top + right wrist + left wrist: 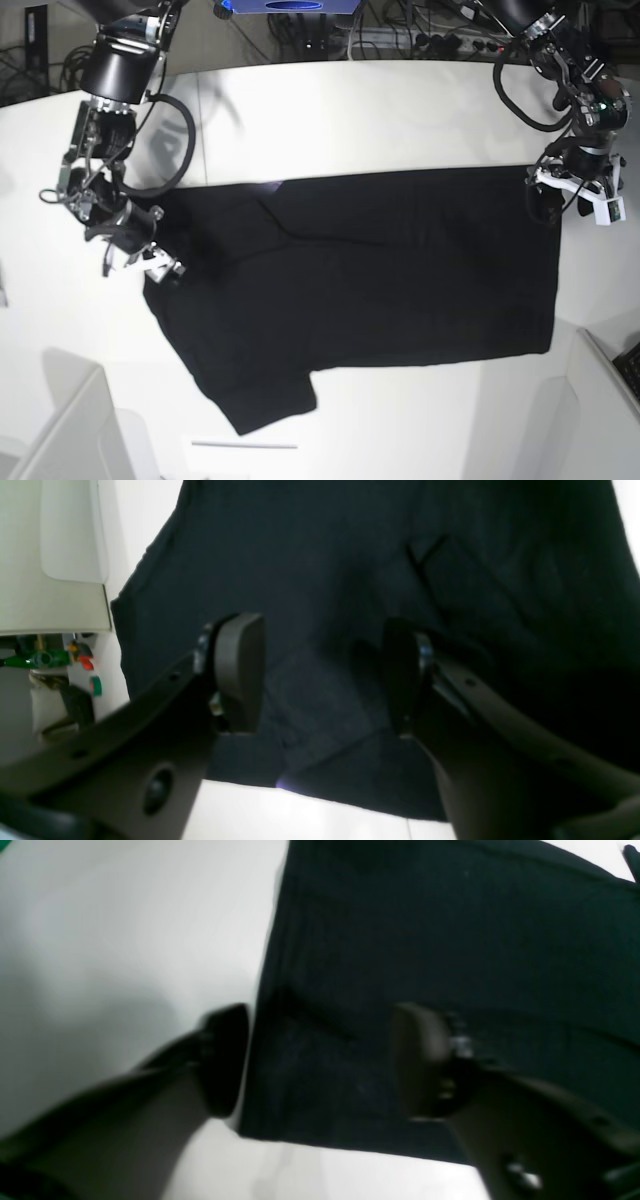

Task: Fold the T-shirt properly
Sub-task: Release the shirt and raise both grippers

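Observation:
The black T-shirt (380, 270) lies spread flat on the white table (350, 120), plain side up, with no print showing. One sleeve (260, 400) points toward the front left. My left gripper (562, 200) is open at the shirt's far right corner. In the left wrist view the gripper (325, 1060) straddles the shirt's edge (400, 940), one finger (225, 1060) over bare table. My right gripper (145, 258) is open at the shirt's left end. In the right wrist view it (322, 675) hangs open well above the wrinkled cloth (320, 570), holding nothing.
White bins stand at the front left (60, 430) and front right (605, 400) corners. Cables and a blue object (290, 5) lie behind the table. A white box (55, 555) and small coloured items (85, 662) show left of the right wrist view.

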Controlling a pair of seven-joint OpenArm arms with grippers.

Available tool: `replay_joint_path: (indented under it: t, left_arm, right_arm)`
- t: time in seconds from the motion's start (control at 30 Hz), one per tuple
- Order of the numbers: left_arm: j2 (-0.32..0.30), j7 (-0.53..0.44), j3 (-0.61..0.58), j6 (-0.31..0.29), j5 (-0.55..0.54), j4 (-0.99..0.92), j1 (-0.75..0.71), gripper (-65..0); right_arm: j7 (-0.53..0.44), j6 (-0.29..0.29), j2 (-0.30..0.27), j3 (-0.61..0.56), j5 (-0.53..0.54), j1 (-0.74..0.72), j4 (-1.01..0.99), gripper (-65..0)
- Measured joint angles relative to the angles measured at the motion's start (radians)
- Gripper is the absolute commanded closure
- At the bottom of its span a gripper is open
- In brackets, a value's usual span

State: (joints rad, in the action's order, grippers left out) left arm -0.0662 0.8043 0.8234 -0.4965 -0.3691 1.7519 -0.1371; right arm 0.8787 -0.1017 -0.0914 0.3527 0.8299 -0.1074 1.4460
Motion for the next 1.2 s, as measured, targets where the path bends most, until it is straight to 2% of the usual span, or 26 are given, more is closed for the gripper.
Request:
replay_joint_path:
  t: [0.13, 0.2, 0.3, 0.4, 0.5, 0.6, 0.67, 0.8, 0.97, 1.2]
  left_arm:
    - [0.008, 0.002, 0.091, -0.001, -0.006, 0.074, -0.006, -51.0]
    - [0.007, -0.007, 0.150, -0.016, -0.005, 0.105, -0.029, -51.0]
    - [0.010, 0.003, 0.208, -0.130, -0.051, 0.097, -0.096, -51.0]
    - [0.032, 0.000, 0.287, -0.160, -0.145, 0.066, -0.161, -51.0]
    - [0.026, 0.003, 0.317, -0.159, -0.164, 0.007, -0.199, -51.0]
    - [0.026, 0.001, 0.310, -0.163, -0.182, -0.031, -0.212, -51.0]
    - [0.027, 0.001, 0.309, -0.163, -0.180, -0.057, -0.208, -51.0]
    - [0.027, 0.000, 0.305, -0.163, -0.182, -0.071, -0.198, -51.0]
    - [0.025, -0.003, 0.241, -0.163, -0.182, -0.075, -0.203, -51.0]
    - [0.024, -0.003, 0.244, -0.159, -0.180, -0.184, -0.150, -51.0]
  right_arm:
    - [-0.056, 0.016, -0.003, 0.056, -0.002, 0.083, 0.142, -29.9]
    - [-0.070, 0.089, -0.003, 0.073, -0.003, 0.145, 0.223, -30.6]
    - [-0.084, 0.179, 0.000, 0.082, -0.003, 0.247, 0.318, -30.9]
    - [-0.133, 0.243, 0.013, 0.072, 0.021, 0.349, 0.377, -30.9]
    - [-0.192, 0.332, 0.055, 0.080, -0.007, 0.426, 0.373, -35.6]
    - [-0.204, 0.336, 0.064, 0.068, 0.010, 0.432, 0.274, -37.4]
    - [-0.261, 0.329, 0.057, 0.071, 0.015, 0.423, 0.226, -37.5]
    - [-0.300, 0.328, 0.047, 0.076, 0.012, 0.356, 0.146, -37.5]
    - [-0.301, 0.315, 0.026, 0.077, 0.029, 0.293, 0.077, -37.5]
    - [-0.298, 0.315, 0.026, 0.076, 0.019, 0.269, 0.065, -37.5]
